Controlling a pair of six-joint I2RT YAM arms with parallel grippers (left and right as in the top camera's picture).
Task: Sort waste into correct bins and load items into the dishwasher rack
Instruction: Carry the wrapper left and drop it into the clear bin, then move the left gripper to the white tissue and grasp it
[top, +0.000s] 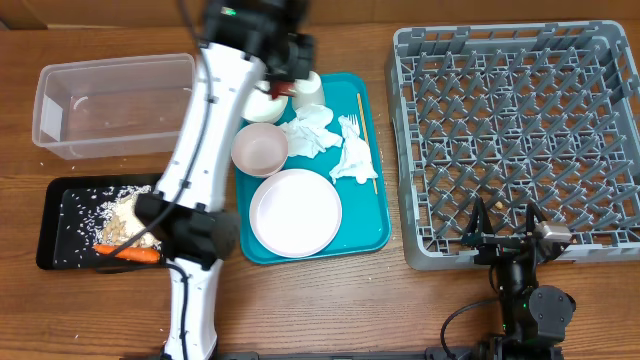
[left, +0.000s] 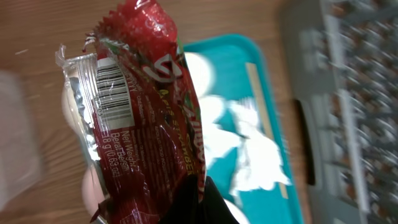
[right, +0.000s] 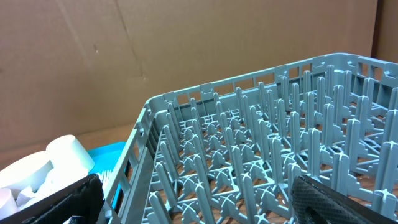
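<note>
One red snack wrapper (left: 149, 106): barcode, "Net Weight" legible

A teal serving tray (top: 360, 225) on wooden table (top: 300, 310) — cardboard (right: 124, 62), seemingly, behind.

The left arm (top: 205, 140), well to the left of the dishwasher rack (top: 402, 130), is built of long smooth white shells joined by bulky black joint housings. A thin black cable runs along one white link, and the wrist is a black cluster with a tiny green light. The left pincer (top: 283, 88) is black too; its own camera shows two matte black fingers (left: 208, 202). The right arm (top: 528, 305), at the rack's near wall, is all black, with a green dot of light, a small silvery-grey cylinder and a looping black cable. The right pincer (top: 504, 222) has dark fingers (right: 339, 199) with a grainy surface.
</note>
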